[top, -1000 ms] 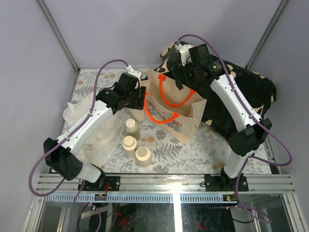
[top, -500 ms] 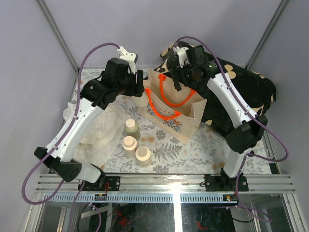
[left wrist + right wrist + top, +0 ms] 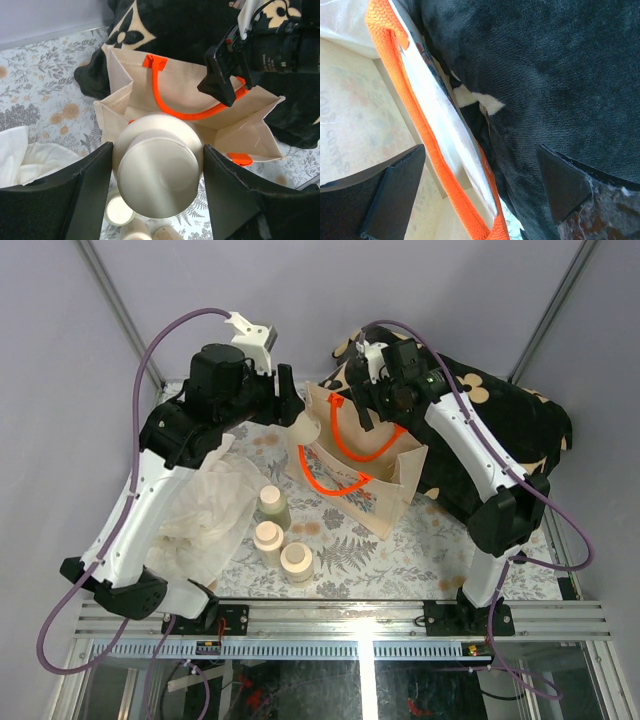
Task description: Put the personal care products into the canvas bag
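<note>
Cream-capped bottle [image 3: 157, 185] pinched by left gripper [image 3: 157, 150], held above canvas bag [image 3: 250, 130] at left rim, right gripper [image 3: 480, 148] spread astride far rim

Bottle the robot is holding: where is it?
In the left wrist view, the bottle is gripped by the left end effector, up over the left rim of the open canvas bag.
</note>
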Robot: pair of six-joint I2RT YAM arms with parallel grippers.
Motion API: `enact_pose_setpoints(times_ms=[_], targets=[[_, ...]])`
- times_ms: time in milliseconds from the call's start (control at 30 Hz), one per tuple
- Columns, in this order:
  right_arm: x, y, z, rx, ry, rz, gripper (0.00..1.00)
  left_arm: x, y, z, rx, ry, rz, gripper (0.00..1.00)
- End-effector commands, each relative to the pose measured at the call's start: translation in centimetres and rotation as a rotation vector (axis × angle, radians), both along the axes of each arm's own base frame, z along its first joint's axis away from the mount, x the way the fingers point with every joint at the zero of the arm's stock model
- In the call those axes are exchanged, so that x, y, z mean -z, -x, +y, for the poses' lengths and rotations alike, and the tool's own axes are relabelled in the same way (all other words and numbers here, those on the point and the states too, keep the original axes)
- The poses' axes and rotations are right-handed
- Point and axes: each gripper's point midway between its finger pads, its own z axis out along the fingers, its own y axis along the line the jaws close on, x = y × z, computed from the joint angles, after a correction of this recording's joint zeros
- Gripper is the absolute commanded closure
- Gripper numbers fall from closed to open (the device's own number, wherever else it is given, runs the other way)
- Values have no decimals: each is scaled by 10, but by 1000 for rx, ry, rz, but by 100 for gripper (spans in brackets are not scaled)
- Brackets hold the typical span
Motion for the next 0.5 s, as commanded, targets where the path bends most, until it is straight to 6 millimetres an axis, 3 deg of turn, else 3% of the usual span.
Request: enact_pose_setpoints(times_ms=[0,233,467], targets=[[-10,-10,-1,26,-18,-50,2,-75,-10,-14,43,154,-244,100],[-11,-15,-16,97,29,-88,5,-75,-35,-54,166,206,-272,100],[-11,-16,-26,146,57,-107,5,-55,-58,-75,194,202,-253,100]])
